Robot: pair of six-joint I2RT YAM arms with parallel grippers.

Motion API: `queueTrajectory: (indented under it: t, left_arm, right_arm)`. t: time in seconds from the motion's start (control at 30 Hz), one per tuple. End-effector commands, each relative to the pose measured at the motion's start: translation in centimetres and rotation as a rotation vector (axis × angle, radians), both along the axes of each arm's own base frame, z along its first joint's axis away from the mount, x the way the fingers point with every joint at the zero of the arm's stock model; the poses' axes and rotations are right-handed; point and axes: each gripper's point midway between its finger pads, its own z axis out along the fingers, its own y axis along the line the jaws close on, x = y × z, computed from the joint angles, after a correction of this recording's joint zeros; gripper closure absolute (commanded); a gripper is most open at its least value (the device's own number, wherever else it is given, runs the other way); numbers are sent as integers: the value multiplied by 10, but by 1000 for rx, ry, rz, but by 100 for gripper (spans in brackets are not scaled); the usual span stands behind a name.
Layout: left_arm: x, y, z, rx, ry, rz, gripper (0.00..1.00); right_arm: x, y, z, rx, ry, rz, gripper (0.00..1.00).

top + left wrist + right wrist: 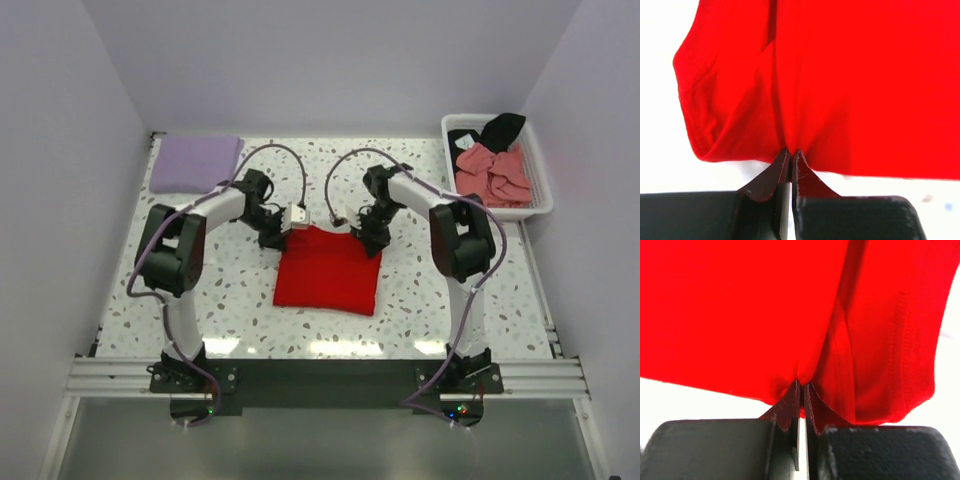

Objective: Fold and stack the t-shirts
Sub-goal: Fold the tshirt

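In the overhead view the ends of the far edge of the red shirt [328, 272] are covered by the two arms, so its far corners cannot be seen there. Each wrist view crops the shirt to a sheet of red cloth that runs off the frame, with the surface [230, 292] bleached to plain white beneath it. One red shirt lies folded into a rough rectangle at the middle of the speckled surface, between the two arms. The left pincer [791, 153] is clenched on a fold of the red shirt near its far left corner, with the cloth bunching into a crease where the tips meet. The right pincer [802, 386] is likewise clamped on the shirt's edge near the far right corner, beside a stitched hem. One lavender shirt [195, 163] lies folded flat in the far left corner, well apart from the red one. One white basket [537, 165] stands at the far right. It holds a heap of salmon-pink cloth [492, 172], too crumpled to tell how many shirts it makes. A black shirt [500, 128] lies behind the pink cloth, partly hidden by it and draped over the far rim. Both pincers are small and dark in the overhead view, and their tips cannot be made out there.
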Motion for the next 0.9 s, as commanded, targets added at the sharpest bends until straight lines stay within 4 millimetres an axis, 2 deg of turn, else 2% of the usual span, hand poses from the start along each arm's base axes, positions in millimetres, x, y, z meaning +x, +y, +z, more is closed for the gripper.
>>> queueTrajectory:
  t: [0.0, 0.03, 0.07, 0.1, 0.13, 0.17, 0.2, 0.27, 0.3, 0.37, 0.4, 0.43, 0.47, 0.53, 0.57, 0.6, 0.63, 0.67, 0.73, 0.87]
  left_arm:
    - [-46, 7, 17, -33, 63, -8, 100]
    - [-61, 9, 23, -49, 73, -12, 100]
    - [-70, 10, 26, -53, 79, -18, 100]
    - [-76, 11, 33, -62, 68, -19, 99]
    - [-78, 10, 38, -76, 63, -22, 95]
    - [-79, 9, 43, -84, 51, -25, 83]
    - [-77, 8, 54, -102, 20, -28, 77]
    - [-70, 0, 70, -148, -20, -21, 64]
    - [-66, -7, 82, -168, -56, -28, 62]
    - [-61, -18, 93, -195, -104, -55, 59]
    - [-63, -29, 94, -204, -114, -84, 59]
    - [-63, -35, 94, -211, -121, -94, 58]
    - [-64, -46, 93, -218, -128, -119, 57]
    - [-65, -57, 85, -221, -111, -145, 56]
    - [-67, -69, 83, -230, -111, -158, 56]
    - [-66, -74, 77, -228, -101, -160, 55]
    - [-65, -78, 75, -231, -98, -163, 55]
    - [-65, -86, 73, -236, -94, -166, 54]
    - [-66, -92, 65, -234, -69, -170, 53]
    - [-71, -106, 49, -219, -36, -184, 46]
  right_arm:
    - [-40, 13, 17, 26, 24, 9, 100]
    - [-58, 14, 24, 32, 34, 19, 100]
    - [-67, 16, 28, 35, 51, 4, 100]
    - [-80, 19, 32, 55, 84, -4, 96]
    - [-87, 20, 45, 70, 92, -16, 85]
    - [-92, 22, 51, 75, 120, -54, 72]
    - [-91, 26, 60, 92, 125, -83, 58]
    - [-84, 25, 76, 118, 131, -160, 52]
    - [-74, 28, 87, 148, 108, -186, 51]
    - [-59, 30, 98, 193, 127, -273, 51]
    - [-45, 36, 108, 237, 110, -306, 52]
    - [-39, 39, 109, 244, 122, -333, 54]
    - [-35, 44, 103, 232, 168, -387, 57]
    - [-18, 57, 103, 267, 182, -445, 68]
    - [-16, 64, 103, 277, 238, -514, 72]
    - [-11, 70, 94, 272, 271, -551, 78]
    - [0, 76, 92, 297, 264, -579, 80]
    - [1, 81, 91, 296, 315, -642, 85]
    - [9, 88, 82, 308, 342, -684, 87]
    - [9, 95, 71, 299, 427, -750, 90]
